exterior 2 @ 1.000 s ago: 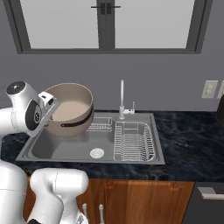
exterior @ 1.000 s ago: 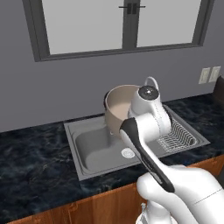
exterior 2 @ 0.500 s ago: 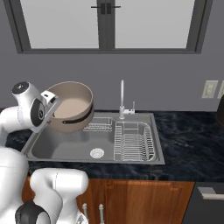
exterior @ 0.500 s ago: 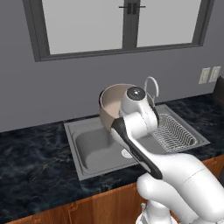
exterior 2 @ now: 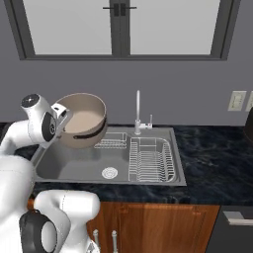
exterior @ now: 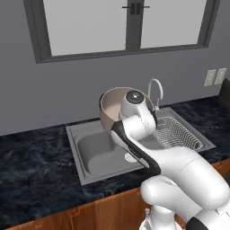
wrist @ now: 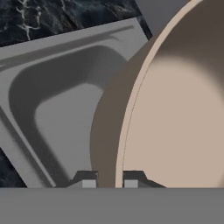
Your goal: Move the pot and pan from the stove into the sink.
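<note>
Your two-finger gripper [wrist: 106,178] is clamped on the rim of the deep beige round pot [exterior 2: 83,120] — tilted, held in the air above the grey steel sink basin [exterior 2: 74,164]. The arm hides much of the pot from the left — fingertips [wrist: 89,179] barely show.

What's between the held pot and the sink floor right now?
Nothing: in the right base view the pot, rim clamped by the tool, hangs tilted above the sink, whose floor below is bare.

Gripper [wrist: 106,183] clamped, arm raised
</note>
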Tool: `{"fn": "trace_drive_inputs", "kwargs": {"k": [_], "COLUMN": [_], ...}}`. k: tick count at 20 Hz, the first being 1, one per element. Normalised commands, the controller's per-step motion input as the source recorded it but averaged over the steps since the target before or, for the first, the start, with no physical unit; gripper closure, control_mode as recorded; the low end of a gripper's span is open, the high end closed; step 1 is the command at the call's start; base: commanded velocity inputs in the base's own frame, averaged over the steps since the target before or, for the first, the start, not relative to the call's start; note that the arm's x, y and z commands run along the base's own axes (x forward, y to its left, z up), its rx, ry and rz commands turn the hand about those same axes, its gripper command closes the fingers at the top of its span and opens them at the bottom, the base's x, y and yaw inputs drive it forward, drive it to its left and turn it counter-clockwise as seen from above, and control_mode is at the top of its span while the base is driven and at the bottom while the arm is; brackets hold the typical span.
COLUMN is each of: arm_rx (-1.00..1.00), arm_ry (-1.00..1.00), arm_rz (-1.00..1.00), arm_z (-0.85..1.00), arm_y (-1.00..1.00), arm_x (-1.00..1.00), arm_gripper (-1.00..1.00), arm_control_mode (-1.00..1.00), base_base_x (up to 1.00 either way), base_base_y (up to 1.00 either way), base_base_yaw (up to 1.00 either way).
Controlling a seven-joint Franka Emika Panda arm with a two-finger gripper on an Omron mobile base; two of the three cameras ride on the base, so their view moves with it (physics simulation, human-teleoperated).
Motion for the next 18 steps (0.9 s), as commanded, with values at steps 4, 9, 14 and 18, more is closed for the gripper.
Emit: {"fn": "trace_drive_inputs", "kwargs": {"k": [4, 9, 14, 18], "arm_rx": [0.00, 0.01, 0.01, 0.01], "arm_ry": [0.00, 0.00, 0.00, 0.00], "arm_rz": [0.00, 0.00, 0.00, 0.00], "arm_z": [-0.23, -0.26, -0.33, -0.35], "arm_y": [0.15, 0.10, 0.06, 0.03], "arm_x": [0.29, 0.22, 0.11, 0.11], "arm_gripper": [1.00, 1.00, 1.00, 1.00], "arm_control_mode": [-1.00, -1.00, -1.00, -1.00], "base_base_x": [0.00, 0.00, 0.00, 0.00], "base_base_y": [0.00, 0.00, 0.00, 0.00], "base_base_yaw": [0.00, 0.00, 0.00, 0.00]}}
